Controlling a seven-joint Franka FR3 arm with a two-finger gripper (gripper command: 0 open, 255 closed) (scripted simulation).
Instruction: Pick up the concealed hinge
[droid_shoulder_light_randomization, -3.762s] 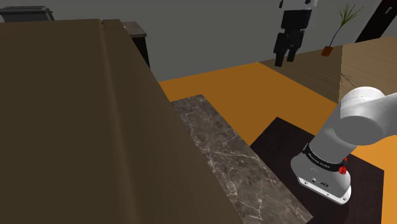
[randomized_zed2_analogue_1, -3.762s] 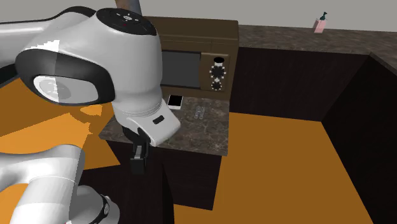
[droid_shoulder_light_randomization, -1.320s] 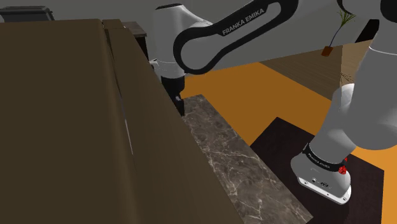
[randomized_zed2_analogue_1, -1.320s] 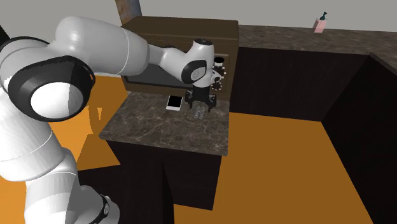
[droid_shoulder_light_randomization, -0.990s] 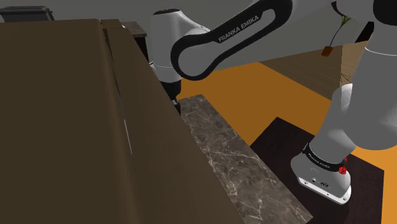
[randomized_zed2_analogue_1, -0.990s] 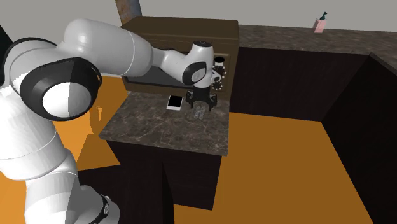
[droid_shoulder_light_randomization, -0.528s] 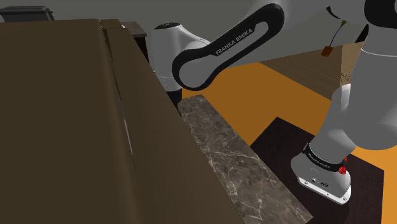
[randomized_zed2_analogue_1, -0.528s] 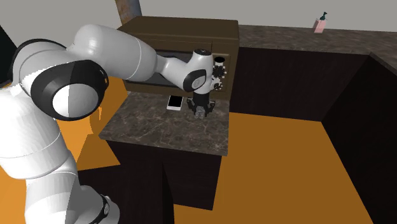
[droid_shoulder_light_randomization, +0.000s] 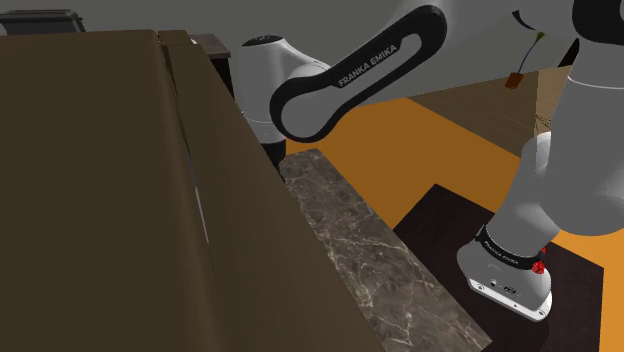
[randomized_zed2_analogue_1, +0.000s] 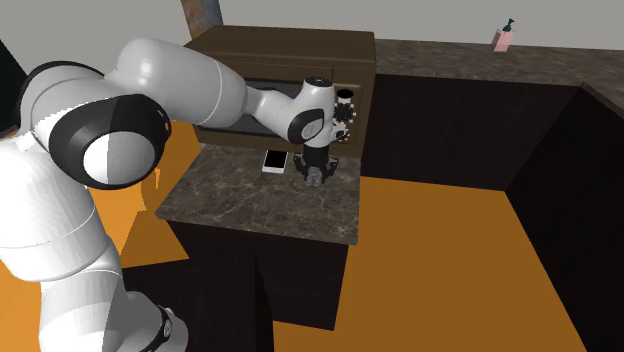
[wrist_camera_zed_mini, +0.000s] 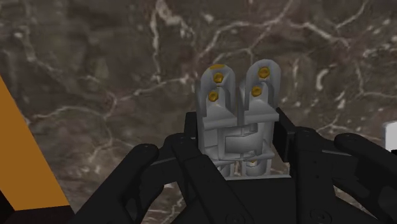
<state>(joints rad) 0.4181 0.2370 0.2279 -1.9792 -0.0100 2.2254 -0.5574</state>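
The concealed hinge (wrist_camera_zed_mini: 238, 108) is a grey metal piece with two rounded arms and brass-coloured screws, lying on the dark marble counter (wrist_camera_zed_mini: 102, 76). My gripper (wrist_camera_zed_mini: 238, 153) is down over it and shut on it, with the black fingers (wrist_camera_zed_mini: 191, 137) clasping its base from both sides. In the second exterior view the gripper (randomized_zed2_analogue_1: 316, 168) stands upright on the counter (randomized_zed2_analogue_1: 260, 205) with the hinge (randomized_zed2_analogue_1: 316, 177) at its tips, just in front of the microwave (randomized_zed2_analogue_1: 285, 95). In the shoulder view the hand (droid_shoulder_light_randomization: 272, 150) sits low behind the microwave's brown edge.
A small white flat card (randomized_zed2_analogue_1: 275, 159) lies on the counter just beside the gripper. The microwave's knobs (randomized_zed2_analogue_1: 345, 108) are close behind the wrist. A pink bottle (randomized_zed2_analogue_1: 503, 38) stands on the far counter. The stand (droid_shoulder_light_randomization: 505, 280) sits on a dark box over orange floor.
Since a second ago the gripper has come down over the hinge and shut on it. Over the last half second nothing has moved.
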